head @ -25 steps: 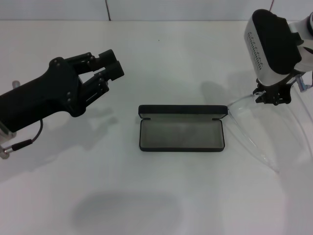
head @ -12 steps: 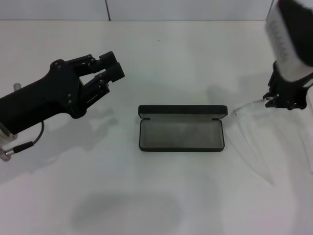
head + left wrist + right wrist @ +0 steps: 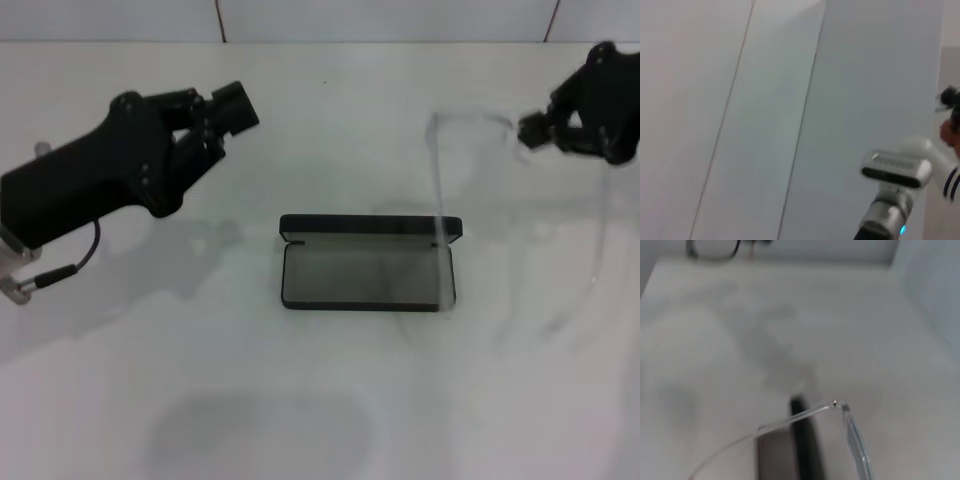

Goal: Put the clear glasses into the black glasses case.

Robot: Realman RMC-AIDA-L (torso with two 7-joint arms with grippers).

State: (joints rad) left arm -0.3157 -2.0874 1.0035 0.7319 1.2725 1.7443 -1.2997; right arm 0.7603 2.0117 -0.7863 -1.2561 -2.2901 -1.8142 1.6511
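The black glasses case [image 3: 365,264] lies open on the white table [image 3: 320,400], lid toward the back and grey lining showing; its edge also appears in the right wrist view as the case [image 3: 802,440]. The clear glasses [image 3: 470,120] hang in the air at the back right, lens uppermost, with one thin arm reaching down across the case's right end and the other farther right. My right gripper [image 3: 530,128] is shut on the lens end. The glasses' hinge [image 3: 840,405] shows close up. My left gripper [image 3: 228,108] hovers shut at the left, holding nothing.
The table's back edge meets a pale wall [image 3: 380,20]. The left wrist view shows wall panels [image 3: 765,120] and a white and grey machine head [image 3: 897,170]. A thin cable [image 3: 60,270] trails from the left arm.
My right gripper has risen and moved back, lifting the glasses off the table so their arms now hang down by the case. The left gripper rose slightly.
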